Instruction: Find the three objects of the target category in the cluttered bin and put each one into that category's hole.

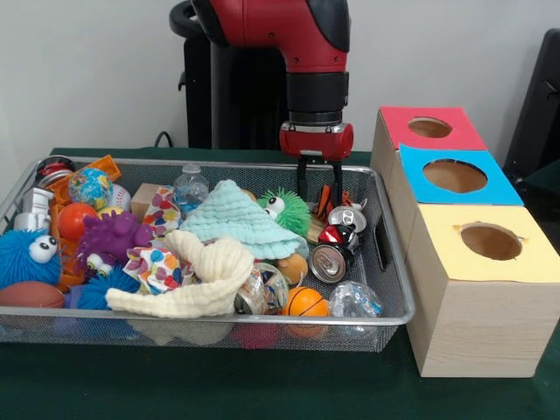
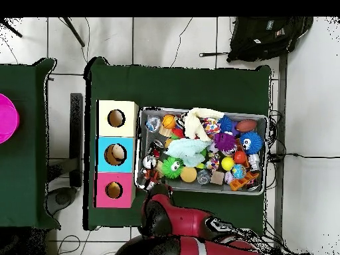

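The cluttered bin (image 1: 395,315) is a shallow silver wire-mesh basket with a rounded metal rim, packed to the brim. In the front view the claw (image 1: 318,194) hangs at the basket's 2 o'clock corner, its black fingers spread and lowered into the clutter on either side of an orange-and-black striped plush (image 1: 327,198); whether the fingers touch it I cannot tell. Just at the claw's 9 o'clock sits a green spiky ball (image 1: 285,209) with googly eyes, and at its 5 o'clock lie crushed cans (image 1: 331,261). A pale green knitted cloth (image 1: 238,220) heaps up at the bin's centre, with a cream cloth (image 1: 203,282) draped at its 6 o'clock. Blue (image 1: 26,255) and purple (image 1: 109,238) spiky balls crowd the 9 o'clock end, and a small orange basketball (image 1: 306,302) rests against the near rim.

The hole (image 1: 430,128) is a round cut-out in the red top of a pale wooden box (image 1: 477,324), standing at 3 o'clock of the bin on the green table (image 1: 262,385), the farthest of three tops; blue (image 1: 455,176) and yellow (image 1: 491,241) cut-outs lie nearer.

In the overhead view the bin (image 2: 202,190) touches or nearly touches the boxes along its 9 o'clock side, while bare table (image 2: 179,86) stays open at 12 o'clock.
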